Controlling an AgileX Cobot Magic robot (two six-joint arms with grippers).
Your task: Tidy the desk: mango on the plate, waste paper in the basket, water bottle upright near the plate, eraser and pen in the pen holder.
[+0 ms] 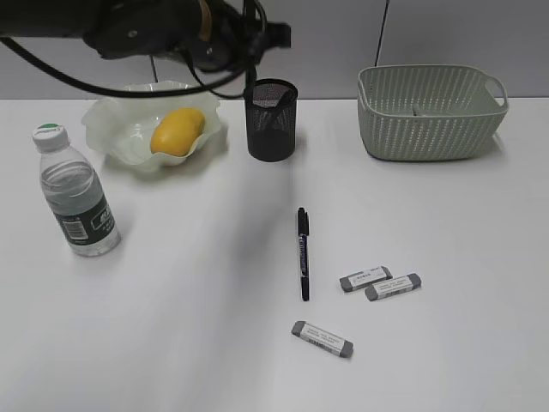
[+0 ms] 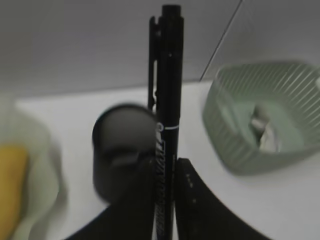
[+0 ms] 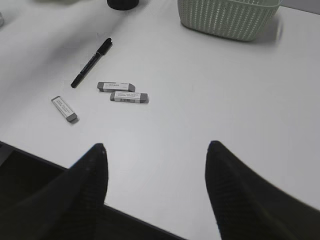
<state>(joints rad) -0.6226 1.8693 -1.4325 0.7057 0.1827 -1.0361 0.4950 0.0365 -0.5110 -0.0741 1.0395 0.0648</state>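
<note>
My left gripper (image 2: 167,162) is shut on a black pen (image 2: 167,75), held upright above the black mesh pen holder (image 2: 120,145); in the exterior view it hangs over the holder (image 1: 271,120) at the back. A second black pen (image 1: 303,251) lies on the table beside three grey erasers (image 1: 364,278) (image 1: 393,287) (image 1: 322,338). The mango (image 1: 177,130) lies on the pale plate (image 1: 120,120). The water bottle (image 1: 77,193) stands upright left of the plate. Waste paper (image 2: 262,127) lies in the green basket (image 1: 429,112). My right gripper (image 3: 156,150) is open and empty above the table's front.
The right wrist view shows the loose pen (image 3: 92,62) and the erasers (image 3: 116,87) (image 3: 129,96) (image 3: 64,109) ahead to the left, the basket (image 3: 225,20) at the back, and the table's front edge close below the fingers.
</note>
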